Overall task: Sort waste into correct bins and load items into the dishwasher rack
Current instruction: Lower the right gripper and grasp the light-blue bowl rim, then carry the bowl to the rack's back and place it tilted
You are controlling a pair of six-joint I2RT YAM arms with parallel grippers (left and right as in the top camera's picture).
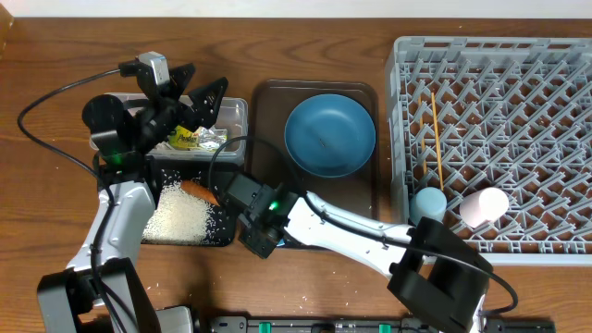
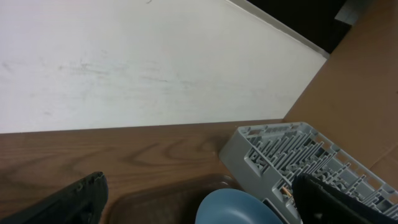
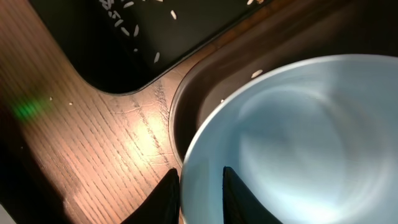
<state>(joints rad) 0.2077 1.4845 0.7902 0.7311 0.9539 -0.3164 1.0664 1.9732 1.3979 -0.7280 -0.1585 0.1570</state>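
The grey dishwasher rack (image 1: pixel 518 111) fills the right side of the overhead view. Left of it, at centre, lies the brown serving tray (image 1: pixel 356 199), and the round blue plate (image 1: pixel 329 134) sits on its upper half. The clear tub (image 1: pixel 237 109) is at upper left. Directly below it lies the black tray (image 1: pixel 220 224), its right edge just beside the brown tray.

A heap of white rice (image 1: pixel 176 215) covers the left part of the black tray, with loose grains scattered toward its right side. The small pale blue bowl (image 3: pixel 292 143) fills the lower right of the right wrist view, over the lower left corner of the brown tray. In the overhead view the arm hides it.

The right gripper (image 3: pixel 200 173) straddles the bowl's rim with one finger outside and one inside. I cannot tell whether they press on it.

The left gripper (image 1: pixel 205 81) hovers over the tub with its fingers spread wide and nothing between them.

Two cups lie on their sides at the rack's lower left, the light blue cup (image 1: pixel 427 203) left of the pinkish-white cup (image 1: pixel 484 205). The chopsticks (image 1: pixel 433 139) run up and down just above the blue cup. The carrot (image 1: pixel 199 191) lies at the top edge of the rice.

Inside the tub, a yellow-green packet (image 1: pixel 185 139) lies beside a crumpled silvery wrapper (image 1: pixel 215 139). The packet's print is too small to read.
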